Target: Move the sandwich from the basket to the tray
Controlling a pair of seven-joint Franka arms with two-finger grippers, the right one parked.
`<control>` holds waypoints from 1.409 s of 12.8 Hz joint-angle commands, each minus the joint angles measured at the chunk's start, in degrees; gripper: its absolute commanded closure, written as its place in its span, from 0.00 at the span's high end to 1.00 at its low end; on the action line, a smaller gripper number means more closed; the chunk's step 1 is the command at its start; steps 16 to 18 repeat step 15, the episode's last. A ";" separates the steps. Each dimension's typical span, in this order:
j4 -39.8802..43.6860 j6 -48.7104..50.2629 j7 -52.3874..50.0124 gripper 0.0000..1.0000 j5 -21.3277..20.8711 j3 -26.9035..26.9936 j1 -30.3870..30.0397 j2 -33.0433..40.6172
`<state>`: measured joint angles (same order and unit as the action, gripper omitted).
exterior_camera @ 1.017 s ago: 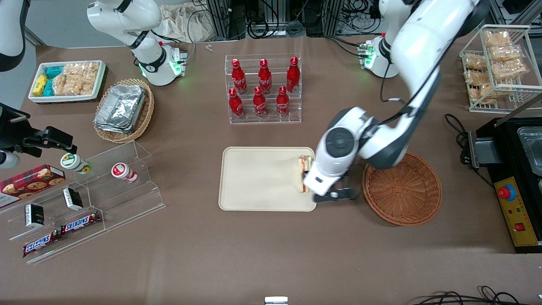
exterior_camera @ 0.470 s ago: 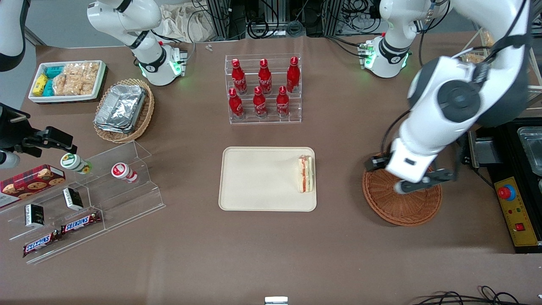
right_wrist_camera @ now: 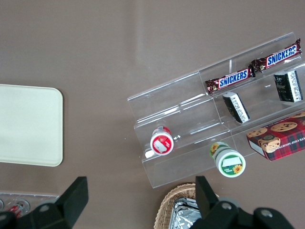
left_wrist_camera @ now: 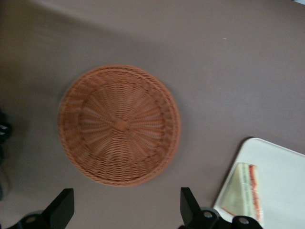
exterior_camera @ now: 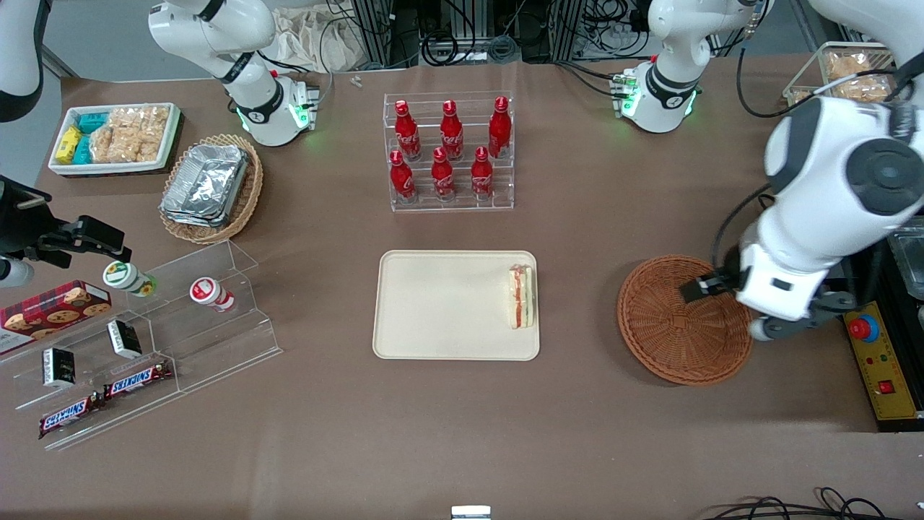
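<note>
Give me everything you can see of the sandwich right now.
The sandwich is a small wedge in clear wrap: pale bread with red-orange and green filling layers showing along its edge. It lies on the cream tray, close against the rim at the end nearest the reddish-brown basket, which holds nothing. Only the tray touches it. The gripper is open, high above the table beside the basket, well clear of the sandwich.

The sandwich (exterior_camera: 521,297) is laid on the tray (exterior_camera: 440,307), against the rim at the end nearest the basket (exterior_camera: 671,339). The basket is set on the table (exterior_camera: 462,433) beside the tray, toward the working arm's end. The gripper (left_wrist_camera: 125,210) is held above the basket's edge, its fingers spread apart. 6 bottles (exterior_camera: 447,148) are ranged in a rack (exterior_camera: 451,202), farther from the front camera than the tray.
</note>
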<state>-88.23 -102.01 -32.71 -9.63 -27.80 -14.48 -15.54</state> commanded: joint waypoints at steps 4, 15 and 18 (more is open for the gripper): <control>-4.04 1.12 17.39 1.00 10.15 20.01 9.35 6.13; -5.56 -7.67 23.66 1.00 2.07 14.53 13.59 0.52; -5.56 -7.67 23.66 1.00 2.07 14.53 13.59 0.52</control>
